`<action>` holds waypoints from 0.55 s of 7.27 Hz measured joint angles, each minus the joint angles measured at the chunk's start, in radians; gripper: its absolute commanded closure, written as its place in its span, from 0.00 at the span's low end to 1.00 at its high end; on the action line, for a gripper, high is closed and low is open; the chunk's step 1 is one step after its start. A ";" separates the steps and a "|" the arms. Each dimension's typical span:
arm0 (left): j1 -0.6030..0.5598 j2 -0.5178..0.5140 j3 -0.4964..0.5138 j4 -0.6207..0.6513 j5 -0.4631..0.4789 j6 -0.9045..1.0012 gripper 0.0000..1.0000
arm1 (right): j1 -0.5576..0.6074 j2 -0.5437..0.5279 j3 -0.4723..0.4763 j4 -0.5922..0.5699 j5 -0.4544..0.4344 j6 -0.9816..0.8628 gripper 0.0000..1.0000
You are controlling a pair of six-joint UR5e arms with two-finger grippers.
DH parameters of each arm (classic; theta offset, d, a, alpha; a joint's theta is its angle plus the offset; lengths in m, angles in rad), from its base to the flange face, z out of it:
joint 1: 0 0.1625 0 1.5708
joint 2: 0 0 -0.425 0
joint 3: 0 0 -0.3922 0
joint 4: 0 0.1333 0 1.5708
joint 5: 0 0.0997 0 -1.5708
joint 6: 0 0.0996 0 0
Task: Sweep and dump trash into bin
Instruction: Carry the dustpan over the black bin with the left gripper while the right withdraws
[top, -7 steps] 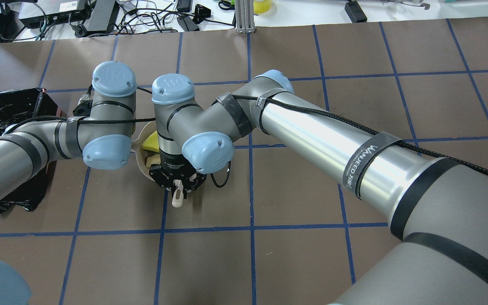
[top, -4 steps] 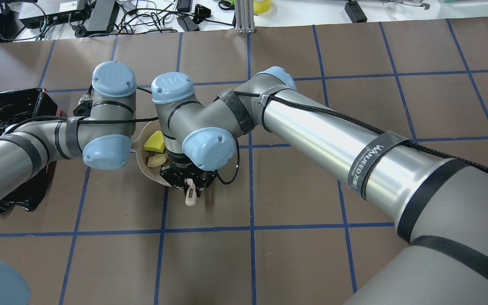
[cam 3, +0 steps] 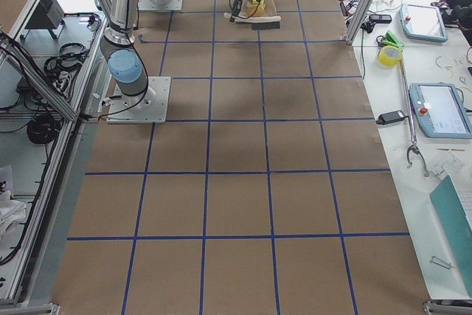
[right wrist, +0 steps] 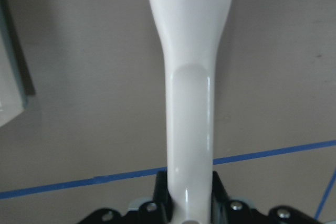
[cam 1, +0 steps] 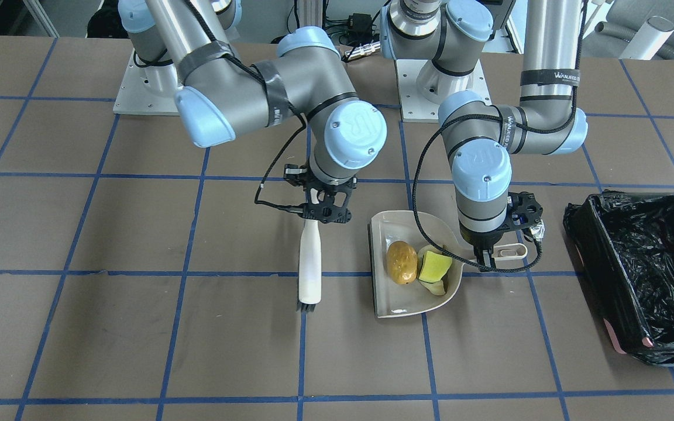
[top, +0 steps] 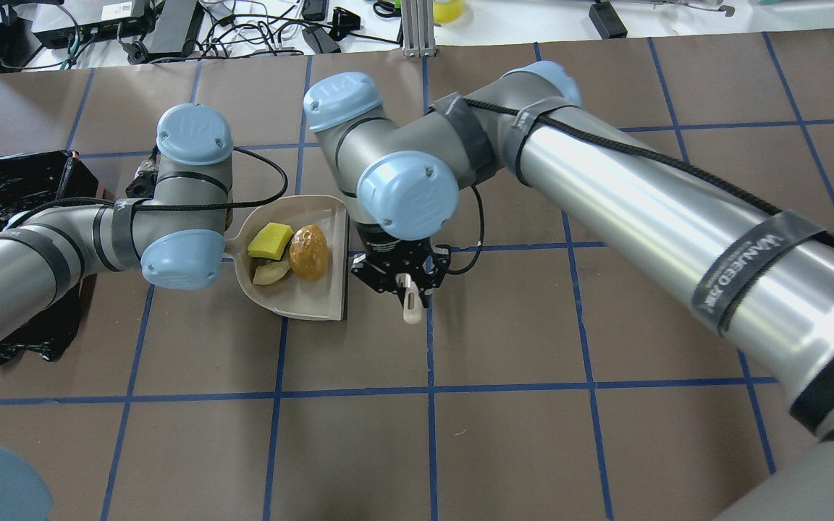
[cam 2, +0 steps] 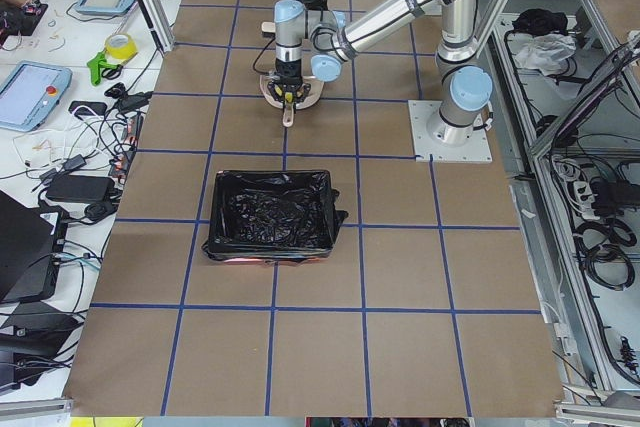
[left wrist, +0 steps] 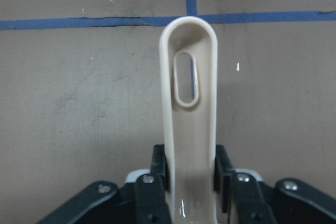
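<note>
Nearest us, on the operators' side, the bin (cam 1: 577, 234) with its crinkly black liner stands well apart from the dustpan (cam 1: 398, 304), out beyond the dustpan's handle (cam 1: 512, 252). A pinkish corner shows at the bin's near end. The dustpan sits on the table (cam 1: 138, 351) and all the trash rests inside it. The orange-brown lump (cam 1: 402, 262) lies toward the dustpan's open mouth. The yellow-green sponge block (cam 1: 435, 266) lies beside the lump, toward the handle. The pale crescent slice (cam 1: 437, 286) touches the sponge block on its near side. On the dustpan's mouth side, just beside it but apart, we see the brush (cam 1: 310, 263) hanging bristles down; we cannot tell whether they touch the table. Farther back, the right gripper (cam 1: 326, 206) is clamped on the top end of the brush. The left gripper (cam 1: 485, 256) is closed tight on the dustpan's handle, its fingers (left wrist: 223, 171) pressing on both sides.
</note>
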 measured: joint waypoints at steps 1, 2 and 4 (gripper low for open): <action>0.000 0.005 0.016 -0.010 -0.044 0.001 1.00 | -0.092 -0.048 0.023 0.035 -0.010 -0.086 0.99; 0.002 0.014 0.038 -0.039 -0.096 0.001 1.00 | -0.194 -0.085 0.050 0.051 -0.014 -0.169 0.99; 0.061 0.040 0.115 -0.176 -0.249 0.012 1.00 | -0.382 -0.110 0.076 0.046 -0.041 -0.384 1.00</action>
